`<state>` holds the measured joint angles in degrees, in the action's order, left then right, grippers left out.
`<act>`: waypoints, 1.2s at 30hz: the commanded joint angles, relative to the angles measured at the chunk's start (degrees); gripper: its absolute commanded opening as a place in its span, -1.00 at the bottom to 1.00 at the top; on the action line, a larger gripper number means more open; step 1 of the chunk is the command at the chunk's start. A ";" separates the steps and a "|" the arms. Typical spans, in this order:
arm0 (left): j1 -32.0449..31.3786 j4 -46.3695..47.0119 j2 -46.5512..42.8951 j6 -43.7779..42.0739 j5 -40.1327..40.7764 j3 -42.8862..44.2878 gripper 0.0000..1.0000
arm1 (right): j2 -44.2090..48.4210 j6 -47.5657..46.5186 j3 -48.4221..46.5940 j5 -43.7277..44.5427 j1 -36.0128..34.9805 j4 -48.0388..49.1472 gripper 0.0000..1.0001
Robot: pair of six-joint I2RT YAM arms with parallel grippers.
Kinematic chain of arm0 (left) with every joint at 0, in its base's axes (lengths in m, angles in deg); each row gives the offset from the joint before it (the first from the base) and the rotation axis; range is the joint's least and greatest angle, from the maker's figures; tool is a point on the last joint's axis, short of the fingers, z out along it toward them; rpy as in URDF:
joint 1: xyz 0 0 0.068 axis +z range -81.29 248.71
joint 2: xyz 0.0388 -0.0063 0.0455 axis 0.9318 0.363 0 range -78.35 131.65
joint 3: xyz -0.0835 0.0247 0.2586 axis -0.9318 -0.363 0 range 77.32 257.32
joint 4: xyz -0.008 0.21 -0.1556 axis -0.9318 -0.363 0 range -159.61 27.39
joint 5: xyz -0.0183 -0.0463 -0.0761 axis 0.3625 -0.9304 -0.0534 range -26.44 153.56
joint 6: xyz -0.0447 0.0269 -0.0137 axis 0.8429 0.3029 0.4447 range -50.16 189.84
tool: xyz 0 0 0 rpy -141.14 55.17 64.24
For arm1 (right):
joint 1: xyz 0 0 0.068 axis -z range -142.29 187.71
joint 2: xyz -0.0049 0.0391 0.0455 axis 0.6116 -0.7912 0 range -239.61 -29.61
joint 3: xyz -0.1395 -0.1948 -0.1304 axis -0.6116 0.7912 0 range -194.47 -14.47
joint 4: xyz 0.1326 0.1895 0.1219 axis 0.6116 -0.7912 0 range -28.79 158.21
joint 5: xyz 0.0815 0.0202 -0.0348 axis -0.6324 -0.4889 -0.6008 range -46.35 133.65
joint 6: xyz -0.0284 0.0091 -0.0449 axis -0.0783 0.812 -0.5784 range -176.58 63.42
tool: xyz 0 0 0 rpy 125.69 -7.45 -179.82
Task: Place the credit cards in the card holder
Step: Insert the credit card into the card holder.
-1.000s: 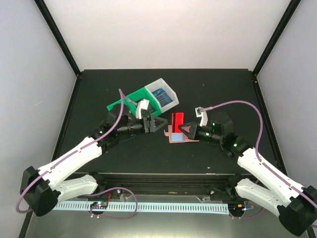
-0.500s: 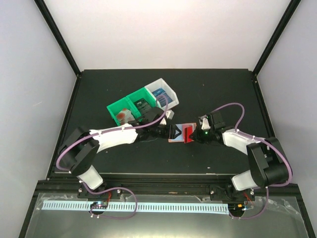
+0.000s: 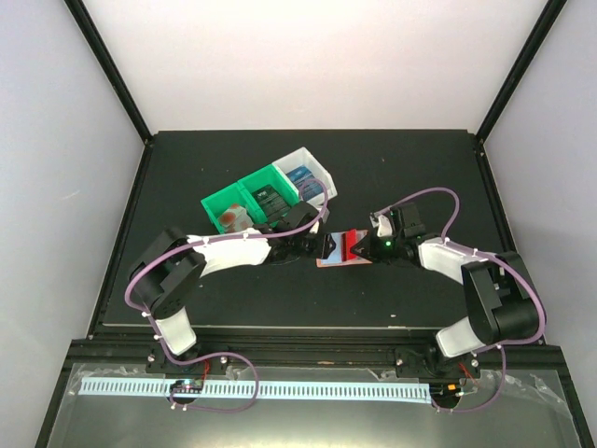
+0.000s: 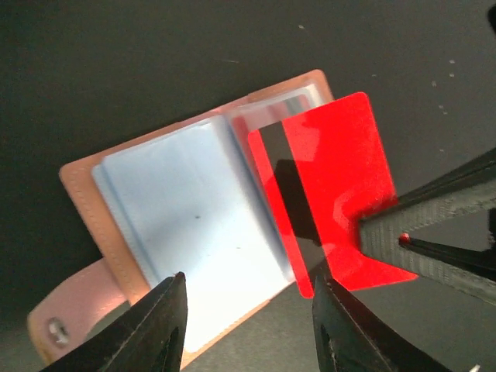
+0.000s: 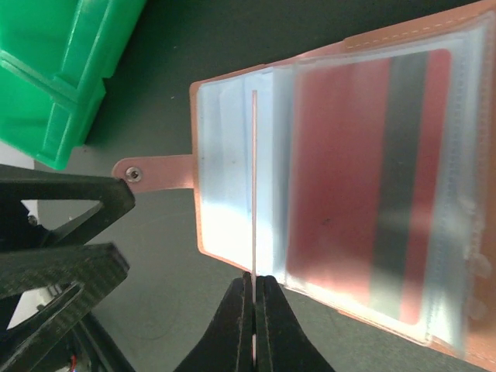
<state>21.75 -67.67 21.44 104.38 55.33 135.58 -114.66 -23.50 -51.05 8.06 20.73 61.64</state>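
Open card holder [image 3: 326, 258] lies flat on tabletop [image 3: 410, 177], between both claws, snap tab toward left arm. Pinched tight: right claw [image 5: 253, 280], gripping near edge of red card [image 4: 325, 186]. Card is tilted over holder's middle sleeves; cannot tell if tucked in. Second red card [image 5: 364, 178] sits in clear sleeve on far page. Half open, holding nothing: left claw [image 4: 248, 298], just over pale blue page. Green bin [image 3: 244, 201] behind left arm.
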 commanded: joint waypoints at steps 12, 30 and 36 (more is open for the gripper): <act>-0.15 -6.71 5.76 0.52 9.31 4.34 -0.19 | -9.31 -5.10 -7.54 -0.03 0.27 -1.44 -0.98; -0.23 -8.78 9.54 1.05 8.89 4.94 -0.45 | -16.16 -3.58 -3.23 -7.37 -0.42 3.62 -0.98; -0.24 -8.35 9.48 1.58 8.70 4.93 -0.47 | -16.21 -1.66 -2.01 -8.87 -0.90 5.40 -0.98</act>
<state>21.75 -75.25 29.65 104.99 63.98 139.75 -129.33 -26.37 -54.98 -1.52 20.82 68.64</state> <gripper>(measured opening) 0.268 0.018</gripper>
